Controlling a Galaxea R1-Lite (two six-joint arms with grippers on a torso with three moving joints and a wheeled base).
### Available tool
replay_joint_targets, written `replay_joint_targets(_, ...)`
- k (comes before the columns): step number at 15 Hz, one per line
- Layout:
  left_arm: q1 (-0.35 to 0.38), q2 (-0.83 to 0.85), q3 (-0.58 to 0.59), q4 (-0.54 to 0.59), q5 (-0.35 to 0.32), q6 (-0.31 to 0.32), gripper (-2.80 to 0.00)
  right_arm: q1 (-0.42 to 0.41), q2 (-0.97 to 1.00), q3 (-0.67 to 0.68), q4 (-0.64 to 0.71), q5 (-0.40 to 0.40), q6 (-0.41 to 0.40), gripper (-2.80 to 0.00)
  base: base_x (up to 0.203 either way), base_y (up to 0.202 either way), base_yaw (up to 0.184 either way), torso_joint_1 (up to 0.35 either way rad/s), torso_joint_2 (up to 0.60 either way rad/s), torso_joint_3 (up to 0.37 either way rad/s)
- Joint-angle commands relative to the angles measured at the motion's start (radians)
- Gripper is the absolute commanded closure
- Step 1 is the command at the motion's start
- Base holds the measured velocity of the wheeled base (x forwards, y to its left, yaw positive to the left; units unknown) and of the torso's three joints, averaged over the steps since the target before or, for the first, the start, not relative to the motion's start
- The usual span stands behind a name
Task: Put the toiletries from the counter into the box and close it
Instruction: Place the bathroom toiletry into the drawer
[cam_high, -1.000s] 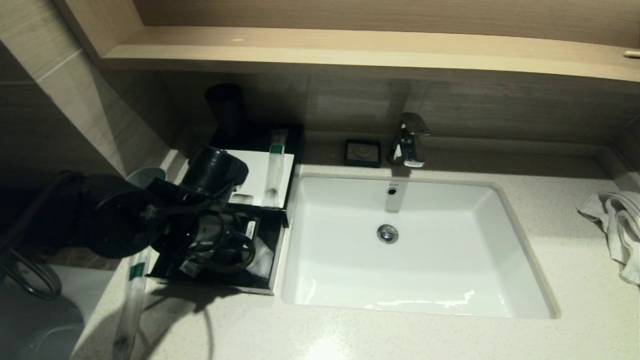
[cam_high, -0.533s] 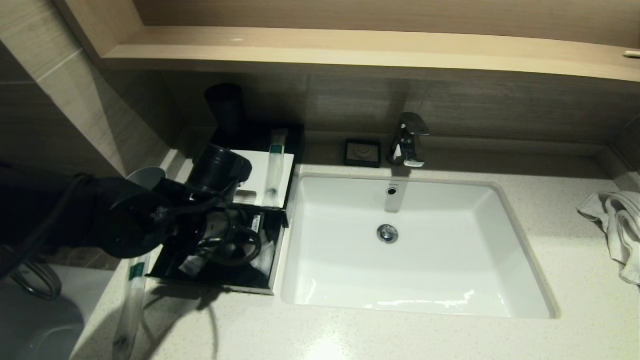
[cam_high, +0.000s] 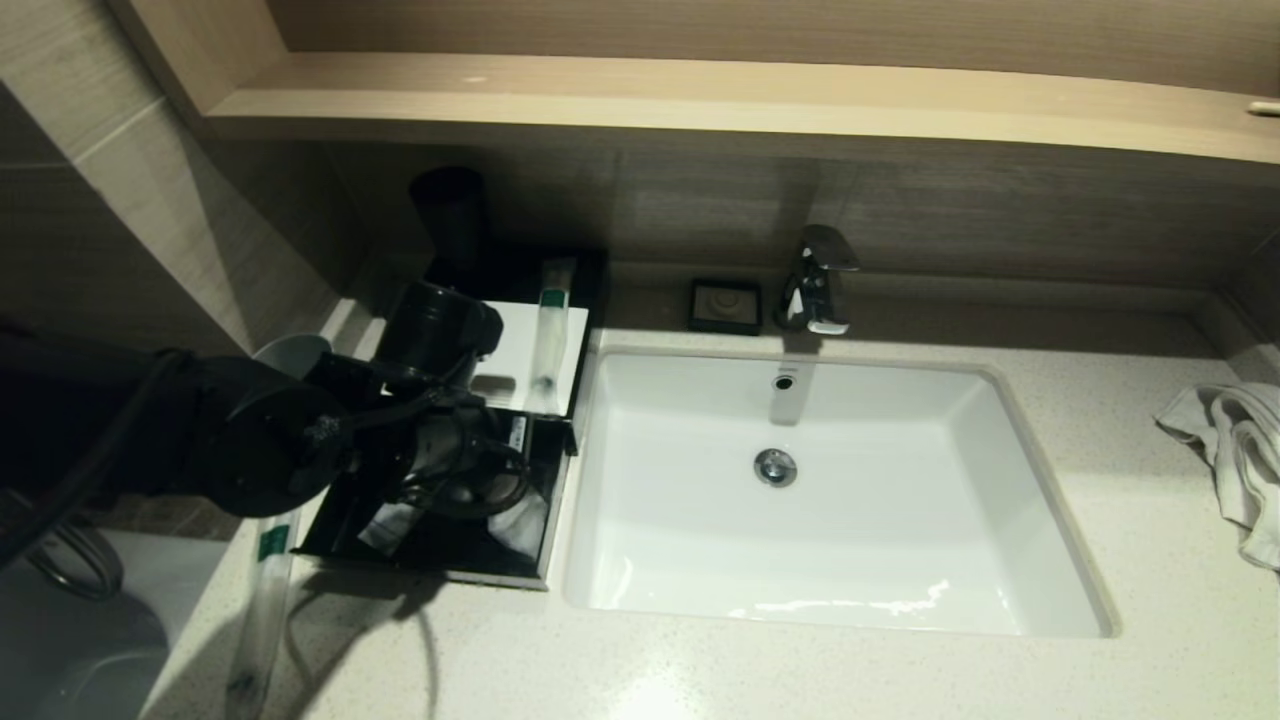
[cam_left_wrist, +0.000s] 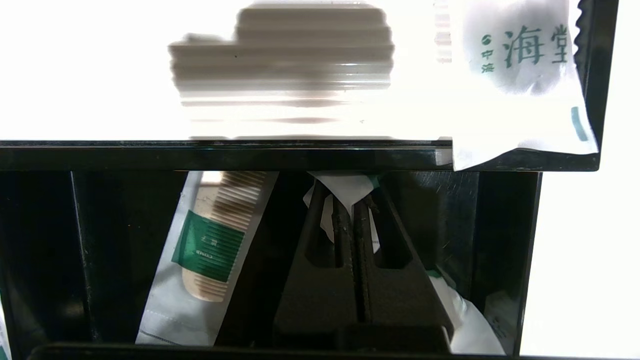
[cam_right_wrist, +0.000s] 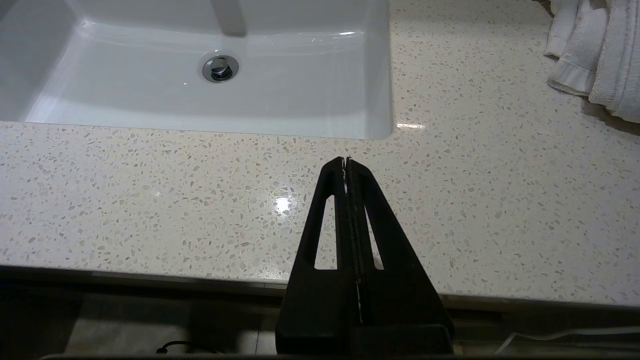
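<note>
Left claw (cam_left_wrist: 354, 212) a little further right in the open drawer of the box (cam_left_wrist: 300, 156) than a second ago, clamped on a white sachet (cam_left_wrist: 345, 187); comb packet (cam_left_wrist: 210, 245) beside it; another packet (cam_high: 262, 590) on the tabletop (cam_high: 700, 670); right claw (cam_right_wrist: 346, 162) together, parked.

Low black box (cam_high: 440, 545) at left of basin on pale speckled bench (cam_high: 800, 680), drawer pulled open, white top panel carrying a slim clear packet (cam_high: 548, 335) with green band. In drawer: comb packet (cam_left_wrist: 210, 250) lying slantwise, green label; small white sachet (cam_left_wrist: 345, 192) pinched between closed fingers (cam_left_wrist: 345, 235). Another long clear packet (cam_high: 262, 600) flat on bench beside drawer front; white sachet (cam_left_wrist: 525, 75) with green print on panel corner.
</note>
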Motion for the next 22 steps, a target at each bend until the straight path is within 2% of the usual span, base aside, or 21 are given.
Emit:
replay_joint_targets(1,0.0,-0.002,0.002,-0.001,0.002,-0.001,0.0,0.0,0.0,0.0,0.0,0.001,0.0,0.0,0.0,0.0,0.0,0.0,0.0,0.0)
replay_joint_targets(5,0.0,-0.007,0.004,-0.002,0.003,-0.003,0.0,0.0,0.0,0.0,0.0,0.001,0.0,0.0,0.0,0.0,0.0,0.0,0.0,0.0)
replay_joint_targets(6,0.0,-0.009,0.003,-0.001,0.003,-0.004,-2.8,0.0,0.0,0.0,0.0,-0.001,0.0,0.0,0.0,0.0,0.0,0.0,0.0,0.0)
replay_joint_targets(22,0.0,-0.095,0.054,0.007,0.005,0.0,-2.8,0.0,0.0,0.0,0.0,0.001,0.0,0.0,0.0,0.0,0.0,0.0,0.0,0.0)
